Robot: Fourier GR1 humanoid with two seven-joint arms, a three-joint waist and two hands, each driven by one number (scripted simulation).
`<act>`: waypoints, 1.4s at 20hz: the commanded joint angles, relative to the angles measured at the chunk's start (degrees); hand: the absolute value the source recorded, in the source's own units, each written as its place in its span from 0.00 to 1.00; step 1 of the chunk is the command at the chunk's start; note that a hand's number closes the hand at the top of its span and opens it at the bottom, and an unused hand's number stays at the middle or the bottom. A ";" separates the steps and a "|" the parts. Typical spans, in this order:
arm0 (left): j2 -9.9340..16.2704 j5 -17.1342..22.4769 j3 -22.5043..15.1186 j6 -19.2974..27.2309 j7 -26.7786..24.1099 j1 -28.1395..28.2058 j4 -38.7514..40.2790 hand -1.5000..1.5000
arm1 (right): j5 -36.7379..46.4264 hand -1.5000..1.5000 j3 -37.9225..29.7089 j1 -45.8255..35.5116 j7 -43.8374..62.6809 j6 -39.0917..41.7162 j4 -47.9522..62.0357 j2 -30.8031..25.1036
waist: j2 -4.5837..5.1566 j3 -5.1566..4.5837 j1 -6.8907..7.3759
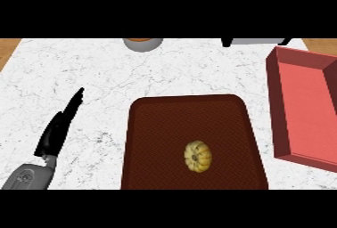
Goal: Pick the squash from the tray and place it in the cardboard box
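A small yellow ribbed squash (198,156) lies on the dark brown tray (164,116), near the middle of its width. The red-pink open box (306,98) stands at the right edge of the counter, just right of the tray. My left hand (60,124) comes in from the lower left with its black fingers straight, pointing up and away over the marble, well left of the tray and touching nothing. My right hand does not show.
A grey cup with an orange inside (142,43) sits at the far edge, centre. A dark and grey object (256,42) is cut off at the far right. White marble counter (79,71) lies between the left hand and the tray.
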 commanded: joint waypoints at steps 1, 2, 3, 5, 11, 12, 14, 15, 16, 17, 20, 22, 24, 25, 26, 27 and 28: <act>-0.52 -1.10 -1.04 0.01 -0.21 1.70 -2.29 0.50 | 12.16 0.00 5.98 1.43 10.74 -6.17 2.54 0.84 | 0.08 0.02 1.01; 0.47 0.34 0.97 -1.25 -3.46 2.18 0.05 0.50 | 14.98 0.00 5.55 1.21 13.85 -4.88 1.65 0.85 | 0.26 -0.04 0.97; -0.42 -1.26 0.41 -0.26 -2.88 0.06 2.16 0.50 | 17.98 0.00 6.55 0.39 16.57 -4.09 2.42 0.85 | 0.35 -0.03 0.62; -2.47 -2.26 -0.49 0.59 -2.65 -0.63 3.47 0.50 | 21.72 0.00 8.25 -1.51 22.32 -2.54 4.02 0.86 | 0.28 0.00 0.64; -0.86 -1.58 0.28 -1.67 1.00 0.65 -2.58 0.50 | 33.69 0.00 11.08 -13.22 37.16 13.15 3.94 0.88 | 0.05 0.10 1.80; -1.20 -2.35 0.58 -1.35 0.62 -2.11 0.61 0.50 | 35.45 0.00 11.69 -18.85 41.18 13.92 8.67 0.88 | 0.18 0.09 1.54; -1.74 -2.00 0.65 -2.00 -2.25 2.53 -0.34 0.50 | 40.23 0.00 13.94 -18.15 45.88 9.74 12.14 0.88 | -0.11 0.12 1.63; -2.16 -2.64 1.05 -1.81 0.08 -0.09 -0.19 0.50 | 37.81 0.00 11.00 -22.26 45.35 10.92 12.92 0.88 | -0.08 0.14 1.76; -1.62 -1.83 2.30 -2.81 0.73 -1.41 0.01 0.50 | 39.52 0.00 12.85 -21.86 45.51 9.46 12.99 0.88 | -0.11 0.14 1.70; -3.29 -3.82 0.01 -0.80 1.41 0.11 -1.83 0.50 | 42.20 0.00 15.15 -26.43 50.24 13.08 13.87 0.88 | -0.10 0.14 1.82; -3.65 -3.93 1.67 -1.88 -3.62 0.71 2.23 0.50 | 44.07 0.00 15.34 -28.06 51.08 14.15 14.45 0.87 | -0.07 0.12 1.84; -2.66 -3.83 1.48 -2.84 -0.33 2.10 -2.19 0.50 | 47.84 0.00 18.03 -30.40 55.53 18.59 15.25 0.87 | -0.16 0.14 2.06; -2.80 -4.11 3.03 -3.53 -3.76 0.14 2.74 0.50 | 47.06 0.00 17.94 -33.96 58.40 21.85 18.75 0.87 | -0.05 0.13 1.92; -3.30 -4.13 2.48 -3.74 -0.22 1.40 -1.30 0.50 | 45.70 0.00 16.51 -32.51 56.58 20.66 19.03 0.87 | -0.13 0.16 2.07; -2.80 -3.35 4.44 -4.87 -0.37 -3.37 2.03 0.50 | 44.82 0.00 16.27 -34.65 56.51 23.24 19.06 0.87 | -0.05 0.15 1.89; -3.64 -4.62 3.47 -3.90 -1.34 -0.51 1.08 0.50 | 45.21 0.00 20.15 -37.45 59.02 29.27 16.37 0.88 | -0.06 0.14 2.06; -4.01 -5.07 2.53 -3.43 1.12 2.23 -3.56 0.50 | 45.13 0.00 18.48 -38.17 61.54 24.51 21.98 0.88 | -0.14 0.17 2.22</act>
